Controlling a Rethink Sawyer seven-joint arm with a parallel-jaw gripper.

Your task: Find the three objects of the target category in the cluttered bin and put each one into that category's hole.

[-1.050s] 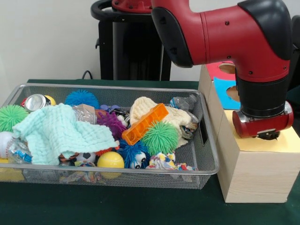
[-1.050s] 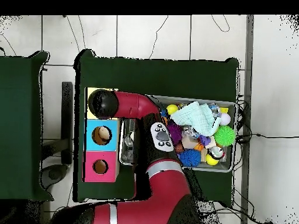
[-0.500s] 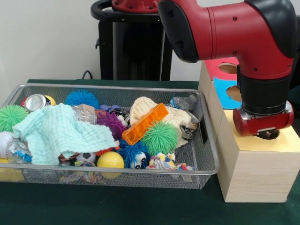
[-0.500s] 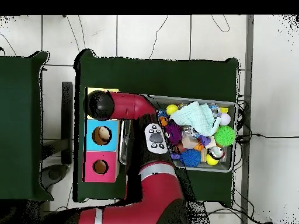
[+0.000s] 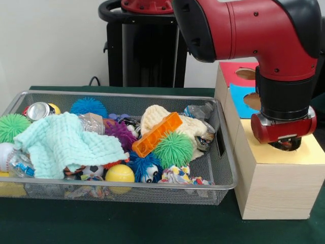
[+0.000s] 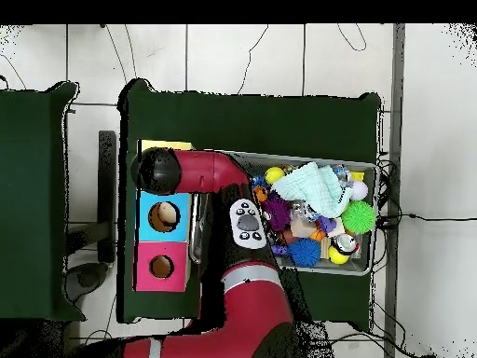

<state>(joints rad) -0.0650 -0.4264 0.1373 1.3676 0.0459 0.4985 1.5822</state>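
Observation:
My gripper (image 5: 285, 144) hangs at the end of the red arm, right over the dark hole in the yellow top (image 5: 312, 152) of the wooden box. Its tip sits low at the hole, and nothing shows in it. In the overhead view the black wrist (image 6: 155, 171) covers that yellow section. The wire bin (image 5: 223, 152) to the left holds a jumble: a green spiky ball (image 5: 173, 149), an orange block (image 5: 157, 133), a mint cloth (image 5: 63, 142), a yellow ball (image 5: 120, 174), a blue spiky ball (image 5: 89, 106) and a can (image 5: 38, 110).
Behind the yellow section the box has a blue section (image 5: 241, 99) and a red section (image 5: 233, 71), each with its own hole (image 6: 164, 216) (image 6: 161, 267). The bin (image 6: 373, 219) stands close against the box. The arm's elbow reaches across above the bin's box-side end.
The wrist has shifted slightly over the yellow section and the arm's upper link has swung a little. The bin's contents have not moved.

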